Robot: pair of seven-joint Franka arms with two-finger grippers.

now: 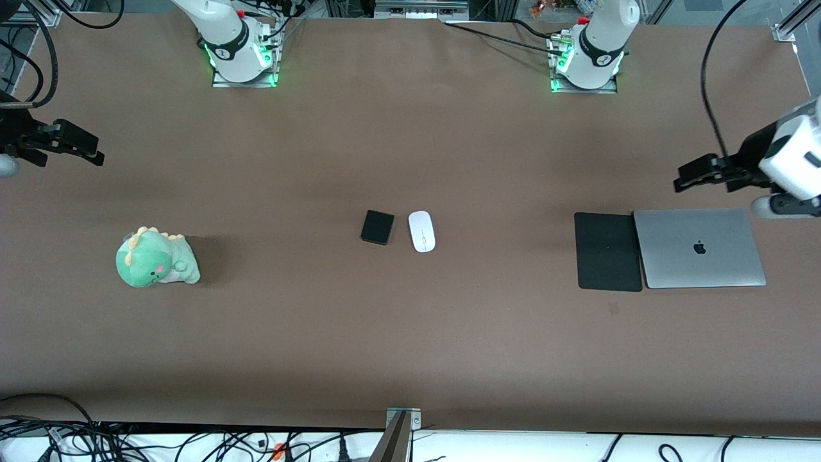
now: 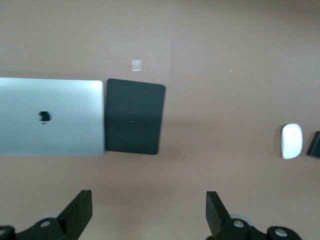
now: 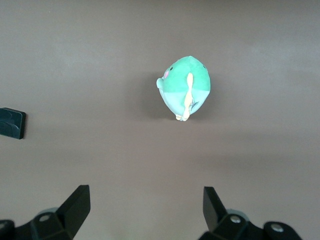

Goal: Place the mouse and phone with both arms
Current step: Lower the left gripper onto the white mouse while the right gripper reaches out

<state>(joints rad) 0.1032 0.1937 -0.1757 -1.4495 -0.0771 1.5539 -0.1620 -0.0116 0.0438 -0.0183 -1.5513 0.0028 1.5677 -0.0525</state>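
Observation:
The white mouse lies mid-table, right beside the black phone, with the mouse toward the left arm's end. My left gripper hangs open and empty over bare table by the laptop; its wrist view shows the mouse and the phone's edge well off. My right gripper hangs open and empty over bare table at the right arm's end; its wrist view shows a corner of the phone.
A large thin black pad and a closed silver laptop lie side by side toward the left arm's end. A green dinosaur plush sits toward the right arm's end. Cables run along the table's near edge.

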